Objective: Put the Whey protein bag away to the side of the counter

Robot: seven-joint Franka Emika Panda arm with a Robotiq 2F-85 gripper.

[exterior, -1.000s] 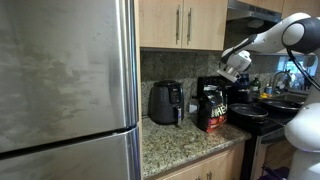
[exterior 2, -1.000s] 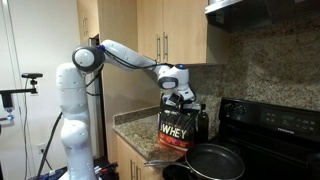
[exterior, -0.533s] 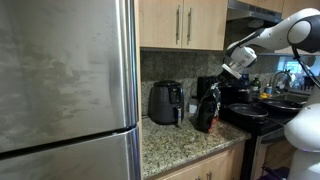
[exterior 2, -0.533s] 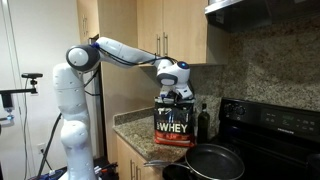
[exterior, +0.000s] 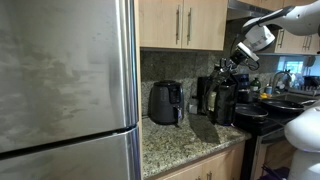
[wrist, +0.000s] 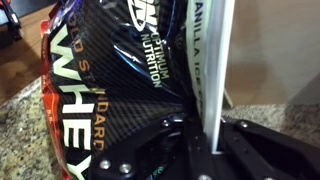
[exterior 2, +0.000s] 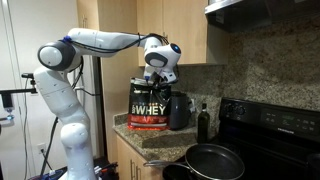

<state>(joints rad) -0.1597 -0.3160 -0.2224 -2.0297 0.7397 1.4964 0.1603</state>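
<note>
The Whey protein bag (exterior 2: 149, 106) is a tall black pouch with a red and gold label. It hangs upright from my gripper (exterior 2: 154, 78), which is shut on its top edge, above the granite counter (exterior 2: 133, 132). In an exterior view the bag (exterior: 223, 102) shows edge-on below the gripper (exterior: 236, 66). In the wrist view the bag (wrist: 110, 70) fills much of the frame, with its sealed pale edge pinched between the jaws (wrist: 201, 140). A strip of counter (wrist: 18, 135) shows at the left.
A rounded black air fryer (exterior: 165, 102) stands against the backsplash. A dark bottle (exterior 2: 204, 123), a frying pan (exterior 2: 214, 161) and the black stove (exterior 2: 272, 128) are beside the bag. A steel fridge (exterior: 65, 90) borders the counter, with wood cabinets above.
The gripper has carried the bag up and sideways, leftward in one exterior view. The bag has turned and shows edge-on in the other view. The arm has swung with it.
</note>
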